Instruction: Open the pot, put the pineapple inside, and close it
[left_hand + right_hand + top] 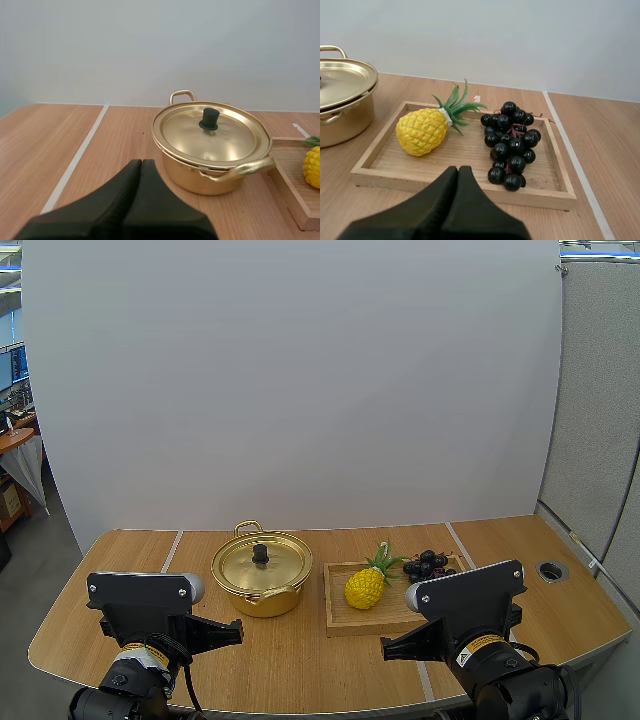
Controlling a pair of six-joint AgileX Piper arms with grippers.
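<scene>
Waiting at the start line: both pairs of fingers closed on nothing, pot lidded, pineapple on its tray.

Left fingers point(125, 186) lie pressed together as one dark wedge, low over the desk point(45, 142), pointing at the pot point(200, 181) and well short of it. Right fingers point(445, 189) likewise closed and empty, aimed at the wooden tray point(465, 188), short of its near rim. Outward from the left: gold pot upright, lid point(190, 140) seated flat, black knob point(209, 119) at its centre. Outward from the right: pineapple point(422, 131) on its side in the tray's half nearer the pot, leaves toward the grapes point(512, 145) in the other half. Tray sits just beside the pot. Judged progress: none yet. Left to do: lift the lid, carry the pineapple into the pot, reseat the lid.
</scene>
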